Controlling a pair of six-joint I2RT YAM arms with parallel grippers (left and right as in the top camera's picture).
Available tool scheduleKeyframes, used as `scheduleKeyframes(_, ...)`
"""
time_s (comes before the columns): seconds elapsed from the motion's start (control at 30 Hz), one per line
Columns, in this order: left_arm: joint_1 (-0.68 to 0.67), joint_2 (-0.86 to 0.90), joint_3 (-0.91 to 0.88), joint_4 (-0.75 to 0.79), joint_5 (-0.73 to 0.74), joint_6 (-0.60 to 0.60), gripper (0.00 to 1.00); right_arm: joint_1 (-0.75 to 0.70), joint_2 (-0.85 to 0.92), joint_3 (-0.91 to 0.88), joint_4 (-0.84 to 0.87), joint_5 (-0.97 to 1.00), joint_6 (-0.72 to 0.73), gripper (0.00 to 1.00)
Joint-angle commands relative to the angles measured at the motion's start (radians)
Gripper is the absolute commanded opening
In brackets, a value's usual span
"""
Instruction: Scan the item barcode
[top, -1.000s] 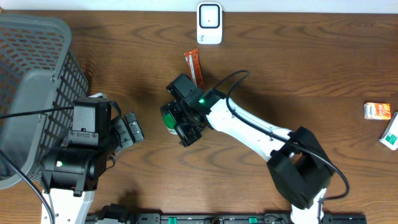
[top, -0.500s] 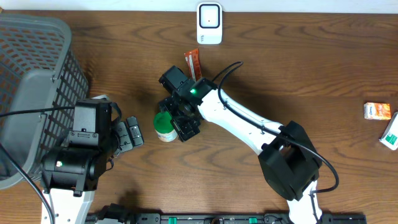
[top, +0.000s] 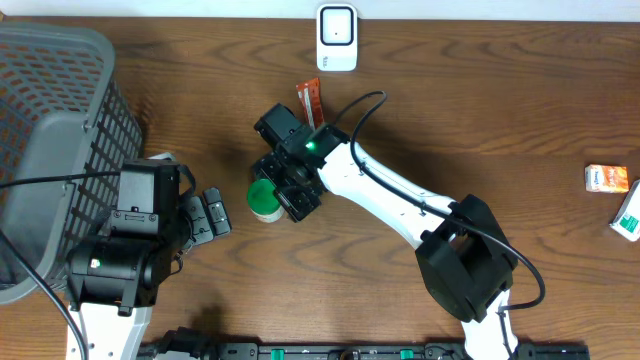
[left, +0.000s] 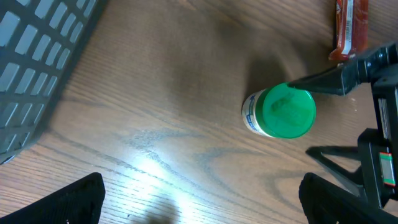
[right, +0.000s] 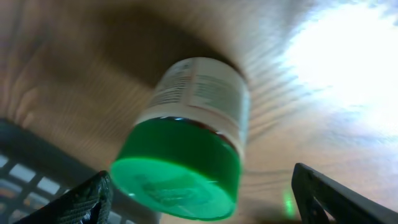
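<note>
Light comes soft and even from above, so the wooden table (top: 520, 110) is clear in the overhead view, with only weak shadows. In both wrist views a white glare lies on the wood. The green-capped bottle (right: 186, 137) looks blurred in the right wrist view, with a dark shadow behind it.

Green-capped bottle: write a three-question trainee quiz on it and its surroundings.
1. True or false: the green-capped bottle stands inside the basket.
2. Which gripper's fingers flank the bottle? A) left B) right C) neither
3. What colour is the sachet lying between the bottle and the white scanner?
Key: 1 false, it stands on the table; 2 B, the right gripper; 3 orange.
</note>
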Motion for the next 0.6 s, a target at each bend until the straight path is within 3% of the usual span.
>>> scheduleKeyframes(0.0,0.004,-0.001,0.011,-0.005,-0.006,0.017,1.0,0.006,0.02,0.017,0.032,0.001,-0.125,0.87)
scheduleKeyframes(0.57,0.037,-0.002,0.016,0.04,-0.043,0.016,1.0,0.01,0.037,0.017,0.044,0.008,-0.189,0.9)
